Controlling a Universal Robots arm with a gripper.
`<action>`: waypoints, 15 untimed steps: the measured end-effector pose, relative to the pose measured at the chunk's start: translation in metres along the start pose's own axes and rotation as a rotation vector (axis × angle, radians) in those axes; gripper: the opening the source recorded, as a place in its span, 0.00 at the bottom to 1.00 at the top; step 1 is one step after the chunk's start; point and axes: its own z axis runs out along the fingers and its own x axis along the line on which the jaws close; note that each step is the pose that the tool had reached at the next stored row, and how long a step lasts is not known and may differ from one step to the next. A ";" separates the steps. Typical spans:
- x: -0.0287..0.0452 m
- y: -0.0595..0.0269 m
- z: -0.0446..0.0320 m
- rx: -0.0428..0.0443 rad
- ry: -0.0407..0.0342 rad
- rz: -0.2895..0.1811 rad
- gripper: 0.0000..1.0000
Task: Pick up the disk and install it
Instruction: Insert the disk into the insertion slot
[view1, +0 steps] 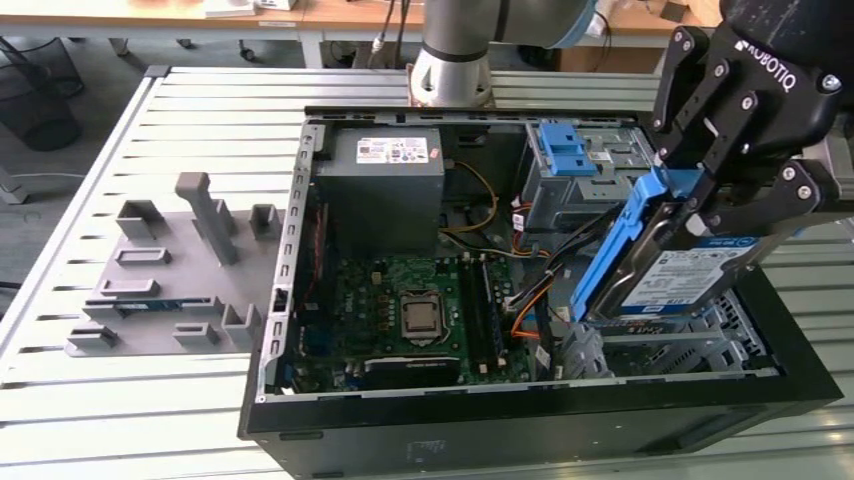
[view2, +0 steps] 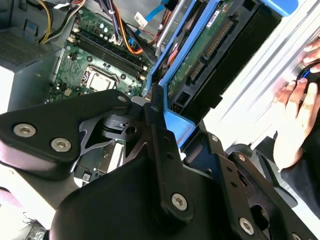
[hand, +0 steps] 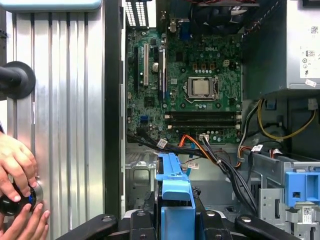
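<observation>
Fingers (view1: 714, 190) clamp the disk (view1: 697, 278) over the case (view1: 534, 425) (both wrist views add hands (hand: 17, 172)).

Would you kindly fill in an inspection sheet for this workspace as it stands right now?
Surface: slatted metal table, open computer case lying on it.
Job's things: disk in blue carrier, tilted, held over the drive cage, not seated.
Clutter: grey slotted fixture beside the case.
Grippers: hand shut on the disk.
Cables: orange, yellow, black wires loose inside the case.
Surroundings: a person's hands on the table; desks behind.
</observation>
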 end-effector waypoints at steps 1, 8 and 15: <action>-0.0001 -0.0019 0.0003 -0.0007 0.0002 0.000 0.36; -0.0002 -0.0093 0.0022 -0.0023 0.0002 0.000 0.36; -0.0004 -0.0164 0.0049 -0.0025 0.0001 0.000 0.36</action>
